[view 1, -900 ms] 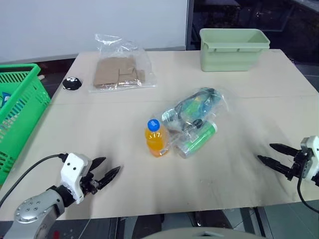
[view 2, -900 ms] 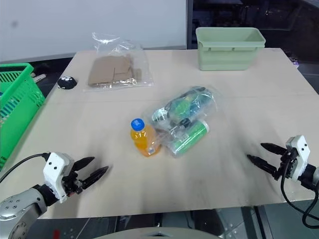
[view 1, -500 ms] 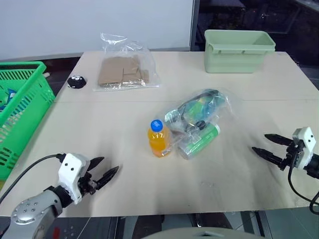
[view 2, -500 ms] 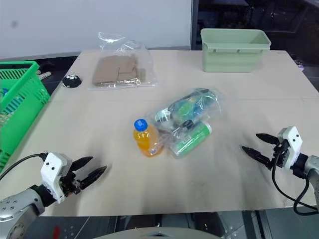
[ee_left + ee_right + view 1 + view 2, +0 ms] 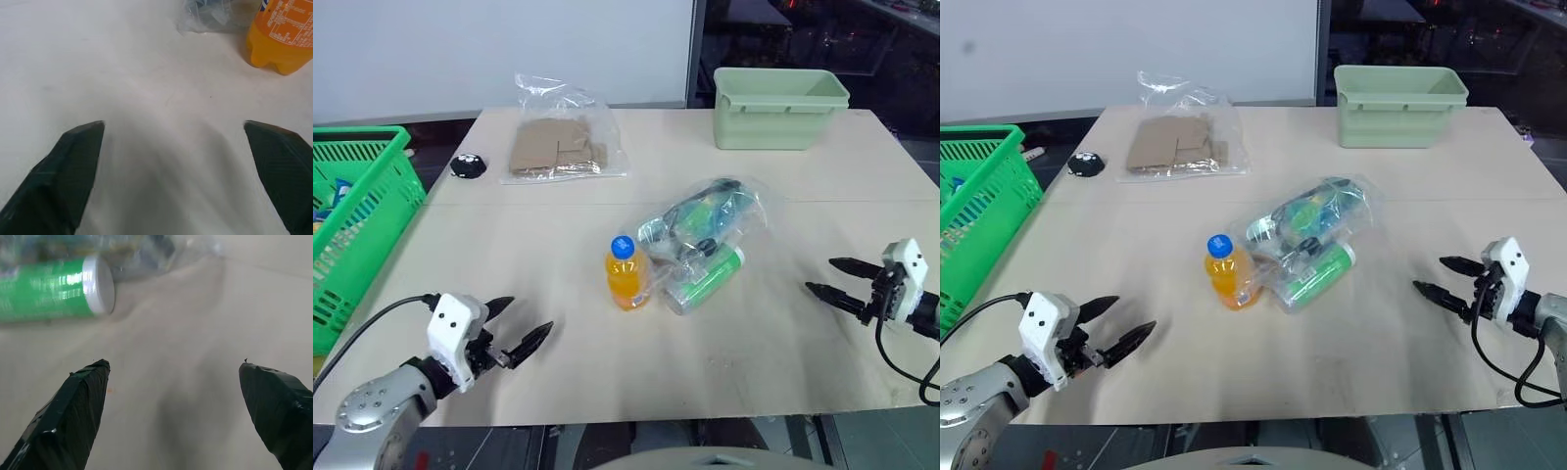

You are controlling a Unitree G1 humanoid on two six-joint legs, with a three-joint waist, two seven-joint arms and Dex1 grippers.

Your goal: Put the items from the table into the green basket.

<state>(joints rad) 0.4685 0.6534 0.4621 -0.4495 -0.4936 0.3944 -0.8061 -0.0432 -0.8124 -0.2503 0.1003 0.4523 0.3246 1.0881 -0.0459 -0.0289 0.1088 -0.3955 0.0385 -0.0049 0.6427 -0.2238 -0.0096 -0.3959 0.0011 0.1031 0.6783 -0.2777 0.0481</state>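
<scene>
Nothing is being gripped: left gripper (image 5: 521, 330) and right gripper (image 5: 831, 278) are gaping empty, with bottle (image 5: 626, 273), green container (image 5: 705, 278) and bag (image 5: 705, 213) waiting between them, well apart from the green basket (image 5: 360, 225).

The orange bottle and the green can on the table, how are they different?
The orange-drink bottle stands upright, while the green container lies on its side. The bottle is orange with a blue cap; the container is green with a white end. The bottle stands free at the edge of the group, while the container lies against the crinkled clear bag. Both sit mid-table, still outside the green basket.
</scene>
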